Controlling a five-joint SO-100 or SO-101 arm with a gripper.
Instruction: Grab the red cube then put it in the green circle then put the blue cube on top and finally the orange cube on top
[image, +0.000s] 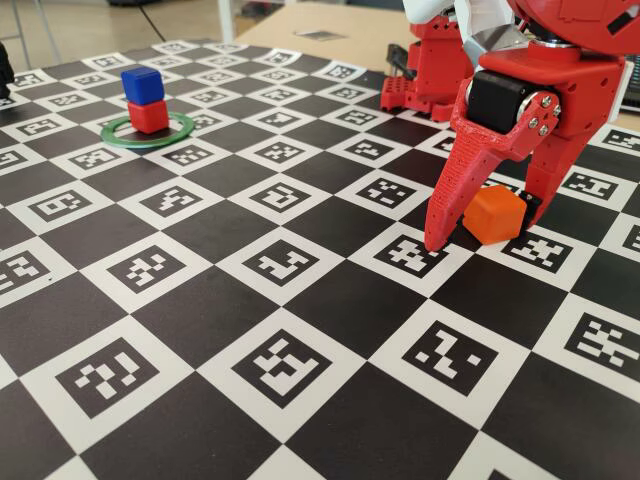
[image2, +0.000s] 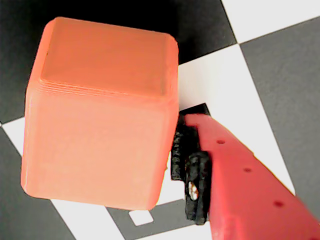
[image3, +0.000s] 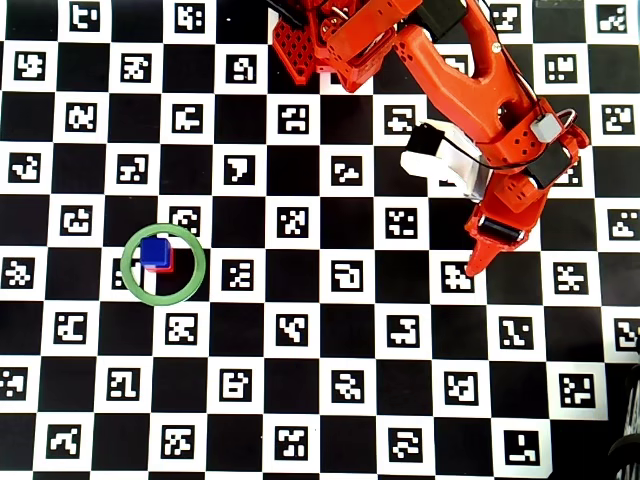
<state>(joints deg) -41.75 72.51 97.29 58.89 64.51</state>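
The orange cube (image: 497, 213) rests on the checkered board at the right, between the fingers of my red gripper (image: 482, 232). The jaws stand open on either side of it. In the wrist view the orange cube (image2: 100, 115) fills the left half, and the black pad of one finger (image2: 192, 170) lies against its right side; the other finger is out of that frame. From overhead the gripper (image3: 480, 258) hides this cube. Far left, the blue cube (image: 141, 84) sits on the red cube (image: 148, 116) inside the green circle (image: 140, 143).
The arm's red base (image: 430, 70) stands at the back right of the marker-printed checkerboard (image: 280, 360). From overhead the stack shows as the blue cube (image3: 154, 250) within the green circle (image3: 163, 300), well left of the arm (image3: 480, 80).
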